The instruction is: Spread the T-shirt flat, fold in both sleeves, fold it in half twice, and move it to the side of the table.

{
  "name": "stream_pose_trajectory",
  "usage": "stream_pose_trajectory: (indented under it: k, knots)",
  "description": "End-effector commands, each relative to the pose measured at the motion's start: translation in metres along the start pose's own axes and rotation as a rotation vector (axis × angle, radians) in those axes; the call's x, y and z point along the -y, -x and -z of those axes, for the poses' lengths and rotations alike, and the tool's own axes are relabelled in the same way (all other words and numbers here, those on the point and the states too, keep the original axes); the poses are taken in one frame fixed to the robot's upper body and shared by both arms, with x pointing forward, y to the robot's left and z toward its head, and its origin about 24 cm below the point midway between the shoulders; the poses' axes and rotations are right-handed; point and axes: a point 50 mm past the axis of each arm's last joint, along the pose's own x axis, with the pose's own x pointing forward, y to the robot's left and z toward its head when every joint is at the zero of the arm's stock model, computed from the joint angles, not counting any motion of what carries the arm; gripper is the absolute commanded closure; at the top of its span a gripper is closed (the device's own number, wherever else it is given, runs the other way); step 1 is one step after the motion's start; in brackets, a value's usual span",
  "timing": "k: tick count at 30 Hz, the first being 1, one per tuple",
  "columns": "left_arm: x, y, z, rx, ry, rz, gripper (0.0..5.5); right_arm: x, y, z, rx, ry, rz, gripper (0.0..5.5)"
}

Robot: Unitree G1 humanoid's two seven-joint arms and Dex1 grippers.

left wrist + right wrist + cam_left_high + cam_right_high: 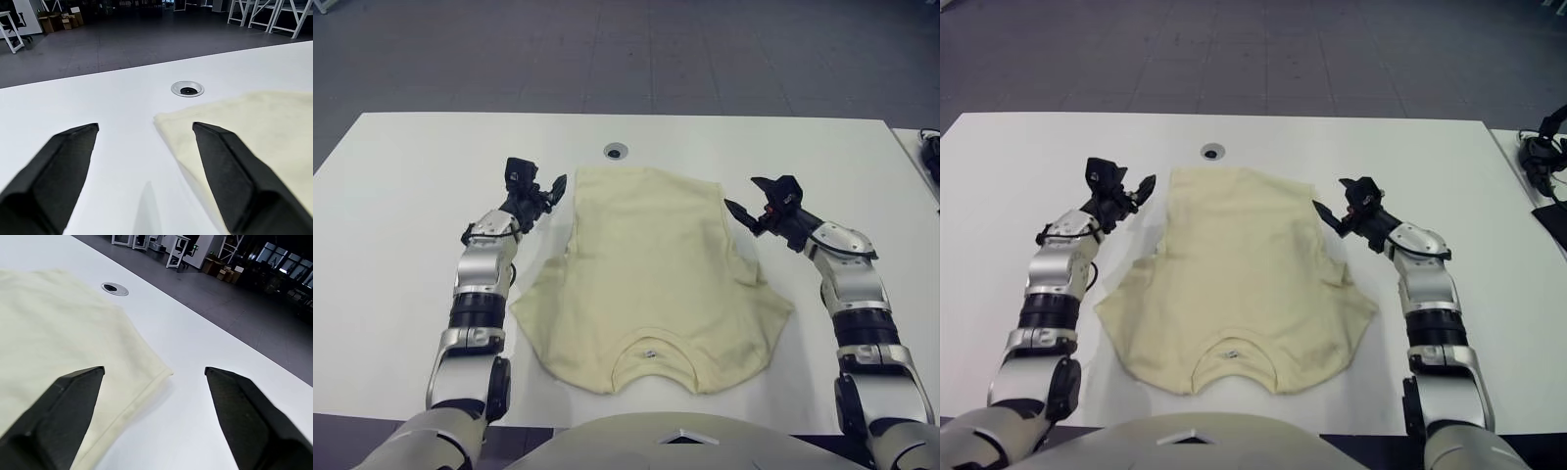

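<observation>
Found the T-shirt (646, 284) spread flat on the table (411, 176), hem just nearer than the cable grommet (617, 150), collar farthest from it. Held the left gripper (145, 126) left of the grommet and the right gripper (154, 369) right of it, jaws wide apart and empty, seemingly poised to finish smoothing before the sleeve folds. Saw one hem corner lying beyond each pair of jaws, ungripped.

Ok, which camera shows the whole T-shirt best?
The left eye view: the whole T-shirt lies in frame, collar at the near end, both sleeves spread. The right eye view shows the same. The wrist views each catch one far hem corner.
</observation>
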Motion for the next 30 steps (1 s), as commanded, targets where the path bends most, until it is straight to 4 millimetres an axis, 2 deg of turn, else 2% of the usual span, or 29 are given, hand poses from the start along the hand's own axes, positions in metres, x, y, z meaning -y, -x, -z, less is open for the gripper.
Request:
stream_pose_trajectory:
  k: [1,5,8,11,17,22,27,30]
  knots:
    - [0.008,0.042,-0.019,0.071,-0.127,0.199,1.18,-0.001,0.032,-0.006,-0.009,0.123,-0.075,0.98]
    - [0.015,0.083,-0.014,0.004,-0.358,0.356,0.53,-0.009,0.050,-0.005,-0.060,0.207,-0.145,0.36]
    - [0.028,0.098,-0.009,-0.033,-0.466,0.479,0.13,-0.023,0.061,0.001,-0.137,0.277,-0.252,0.10]
    - [0.044,0.105,0.002,-0.066,-0.540,0.586,0.13,-0.031,0.067,0.009,-0.206,0.344,-0.316,0.10]
    - [0.066,0.107,0.030,-0.138,-0.655,0.717,0.13,-0.051,0.072,0.017,-0.250,0.377,-0.434,0.10]
    - [0.061,0.118,0.042,-0.202,-0.781,0.792,0.13,-0.060,0.088,0.026,-0.334,0.460,-0.506,0.10]
    - [0.048,0.137,0.044,-0.268,-0.795,0.840,0.13,-0.076,0.116,0.029,-0.410,0.473,-0.651,0.10]
    - [0.047,0.148,0.046,-0.297,-0.795,0.870,0.13,-0.083,0.120,0.024,-0.393,0.462,-0.685,0.10]
